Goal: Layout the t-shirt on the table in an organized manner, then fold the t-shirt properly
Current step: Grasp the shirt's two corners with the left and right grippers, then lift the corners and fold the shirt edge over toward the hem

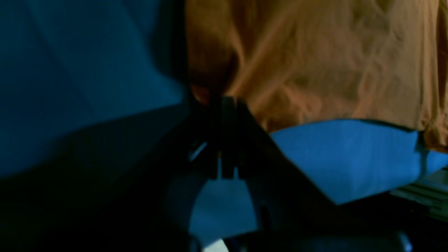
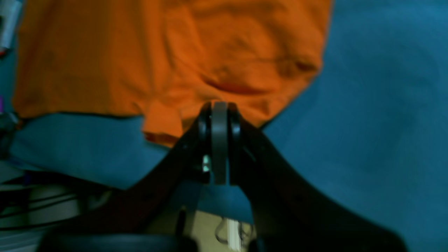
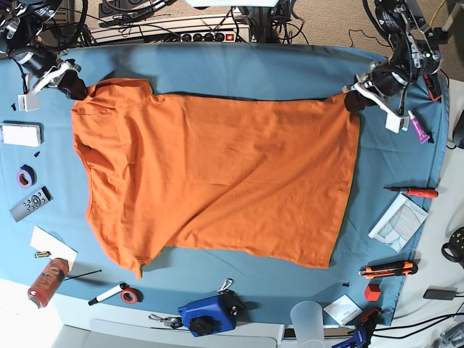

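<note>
The orange t-shirt (image 3: 217, 181) is held up by its far edge over the blue-draped table (image 3: 254, 69), collar end to the left and hem to the right. My right gripper (image 3: 72, 88) is at the shirt's far left shoulder. In the right wrist view its fingers (image 2: 219, 105) are shut on the bunched edge of the t-shirt (image 2: 140, 52). My left gripper (image 3: 353, 98) sits at the shirt's far right hem corner. In the blurred left wrist view the gripper (image 1: 218, 101) is pressed shut where the fabric (image 1: 332, 63) gathers.
Along the left edge lie a white box (image 3: 20, 134), a tape roll (image 3: 26, 175), a remote (image 3: 30, 204) and a red bottle (image 3: 47, 281). A blue device (image 3: 209, 316) and a plastic cup (image 3: 306, 319) stand at the front. A red screwdriver (image 3: 413, 191), papers (image 3: 397, 217) and a cutter (image 3: 388, 270) lie at the right.
</note>
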